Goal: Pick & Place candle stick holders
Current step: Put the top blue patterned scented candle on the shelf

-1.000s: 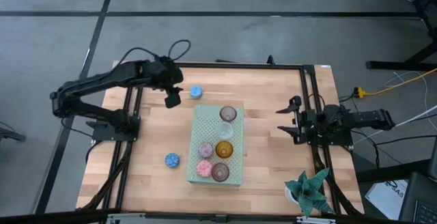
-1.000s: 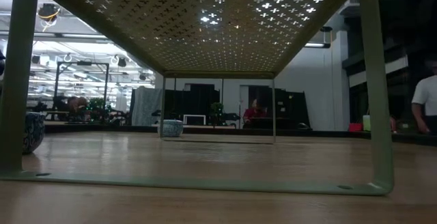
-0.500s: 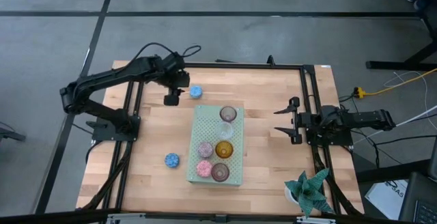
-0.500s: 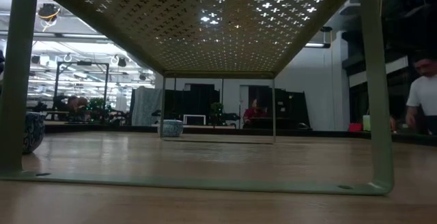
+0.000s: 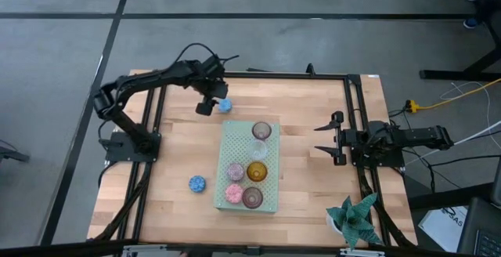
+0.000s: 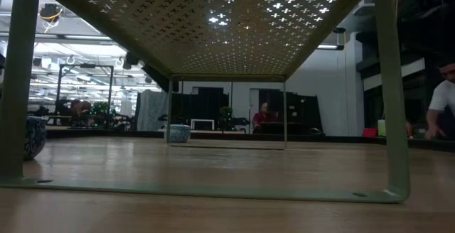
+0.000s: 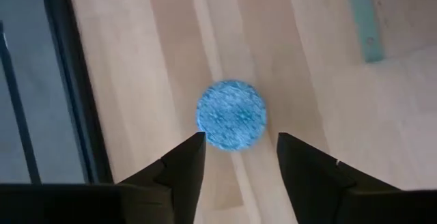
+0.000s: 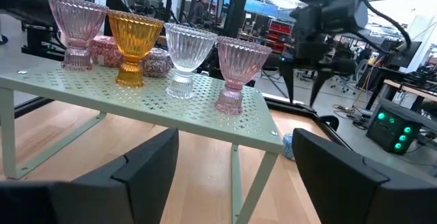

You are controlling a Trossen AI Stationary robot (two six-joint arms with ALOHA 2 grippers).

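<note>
The left gripper (image 5: pixel 208 104) is out over the far part of the worktop (image 5: pixel 172 163), hovering right beside a blue candle stick holder (image 5: pixel 225 105) that stands on the bare wood just off the far left corner of the green board (image 5: pixel 235 135). From the left wrist view the fingers (image 7: pixel 183 166) are apart and the blue holder (image 7: pixel 231 114) sits just ahead of the gap between them, not gripped. A second blue holder (image 5: pixel 196 183) stands alone on the wood off the board's near left side, well apart from the first. Up on the board, six holders stand in two short rows: a mauve one (image 5: pixel 261 131) at the far end, a clear one (image 5: pixel 259 149) just in front of it, an amber one (image 5: pixel 257 171) in the middle, a pink-toned one (image 5: pixel 236 171) beside that, another pink one (image 5: pixel 233 192) and a brownish one (image 5: pixel 252 197) at the near end. The right wrist view shows them upright on the perforated top, amber (image 8: pixel 136 46) next to clear (image 8: pixel 187 57). The right gripper (image 5: pixel 329 138) waits near the worktop's right edge, fingers spread wide, nothing between them. A green plant (image 5: pixel 356 218) stands at the near right corner. In the low view, under the board, a person (image 6: pixel 442 109) shows at the room's far right, though dimly.
</note>
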